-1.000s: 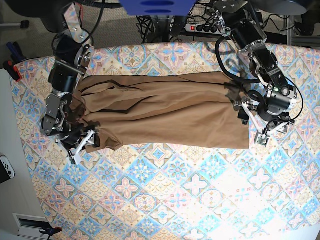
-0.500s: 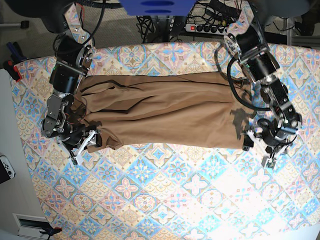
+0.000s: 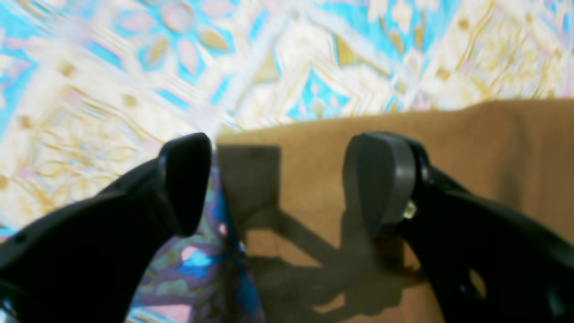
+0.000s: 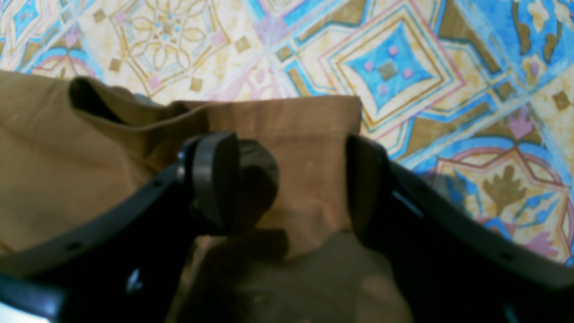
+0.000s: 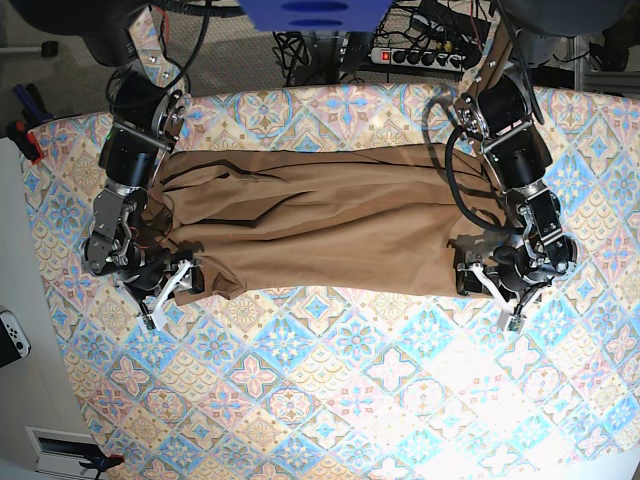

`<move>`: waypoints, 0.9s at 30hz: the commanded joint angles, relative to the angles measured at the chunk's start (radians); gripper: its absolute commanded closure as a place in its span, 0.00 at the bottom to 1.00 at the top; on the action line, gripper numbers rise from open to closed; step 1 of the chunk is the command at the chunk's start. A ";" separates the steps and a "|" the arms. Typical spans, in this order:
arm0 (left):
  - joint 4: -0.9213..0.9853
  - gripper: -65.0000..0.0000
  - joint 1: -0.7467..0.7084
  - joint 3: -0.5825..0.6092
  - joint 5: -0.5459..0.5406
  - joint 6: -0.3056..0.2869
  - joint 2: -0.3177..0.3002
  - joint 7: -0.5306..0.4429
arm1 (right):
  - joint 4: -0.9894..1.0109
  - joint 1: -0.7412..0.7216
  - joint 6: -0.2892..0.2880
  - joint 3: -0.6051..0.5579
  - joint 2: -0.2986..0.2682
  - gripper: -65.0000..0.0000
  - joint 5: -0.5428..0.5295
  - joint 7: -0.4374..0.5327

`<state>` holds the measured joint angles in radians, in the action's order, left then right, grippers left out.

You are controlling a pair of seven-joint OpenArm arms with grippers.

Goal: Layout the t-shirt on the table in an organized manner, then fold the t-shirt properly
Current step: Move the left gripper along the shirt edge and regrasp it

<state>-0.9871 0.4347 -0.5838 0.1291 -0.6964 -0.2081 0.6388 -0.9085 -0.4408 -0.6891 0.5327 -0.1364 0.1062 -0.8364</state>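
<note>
At the frame's left in the base view, my right claw (image 5: 168, 290) stands parted around a bunched corner of the t-shirt (image 5: 320, 220), which lies stretched across the upper middle of the surface (image 5: 300, 400). If it closes there, I reckon it pinches several layers. At the right, my left claw (image 5: 492, 290) gapes wide, astride the hem corner; it could snag the covering underneath.

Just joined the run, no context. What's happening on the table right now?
A two-arm robot is working a tan t-shirt spread lengthwise across the patterned table. The right gripper straddles a cloth corner at one end, jaws apart, not visibly pinching. The left gripper is wide open over the opposite corner at the hem edge. No fold made yet.
</note>
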 commanded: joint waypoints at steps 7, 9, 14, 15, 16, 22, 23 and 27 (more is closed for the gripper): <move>-0.014 0.25 0.031 -0.002 -0.012 -0.002 -0.015 -0.030 | -0.001 -0.006 -0.009 0.002 -0.004 0.45 0.022 -0.059; -0.002 0.25 0.019 0.005 -0.012 -0.002 -0.015 -0.030 | -0.001 -0.006 -0.009 0.002 -0.004 0.45 0.022 -0.059; 0.089 0.48 0.020 0.006 -0.012 -0.002 -0.026 -0.047 | -0.001 -0.006 -0.009 0.000 -0.004 0.50 0.022 -0.059; 0.110 0.56 0.020 0.006 -0.012 -0.002 -0.030 -0.067 | -0.001 -0.006 -0.009 0.000 -0.004 0.53 0.022 -0.059; 0.135 0.65 0.020 0.008 -0.012 -0.002 -0.030 -0.093 | -0.001 -0.006 -0.009 0.000 -0.004 0.59 0.022 -0.059; 0.165 1.00 0.019 0.002 -0.015 -0.002 -0.034 -0.138 | -0.001 -0.006 -0.009 -0.001 -0.006 0.95 0.022 -0.060; 0.164 1.00 0.019 0.002 -0.015 -0.002 -0.034 -0.138 | -0.001 -0.006 -0.009 -0.001 -0.006 1.00 0.022 -0.060; 0.164 1.00 0.019 0.005 -0.015 -0.002 -0.032 -0.138 | -0.001 -0.006 -0.009 -0.001 -0.006 1.00 0.022 -0.064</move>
<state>-0.8188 0.4408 -0.5846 0.1013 -0.6888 -0.2413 0.4709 -0.9081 -0.4400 -0.6888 0.5354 -0.1413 0.1097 -0.8524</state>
